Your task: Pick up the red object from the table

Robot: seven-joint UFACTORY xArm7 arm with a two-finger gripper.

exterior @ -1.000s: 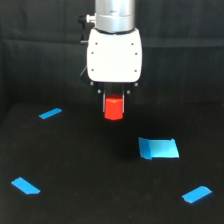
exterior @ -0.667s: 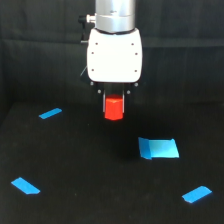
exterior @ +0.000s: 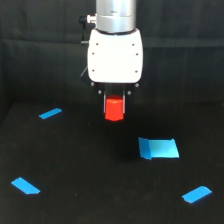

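Pincer (exterior: 114, 106) is pinching the red object (exterior: 114, 109) between its jaws, carrying it directly beneath the white wrist; the block is hanging clear above the desk (exterior: 90, 165). Judging by that gap, the pick is looking essentially done; a secure hold is already in place.

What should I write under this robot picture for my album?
Robot gripper holds a red block above a black table dotted with blue tape.

Views: one exterior camera only, so no shared part.
Position: off the arm, at moderate distance, somewhat above the table (exterior: 75, 200).
Facing: toward the far black backdrop (exterior: 40, 50), arm centred.
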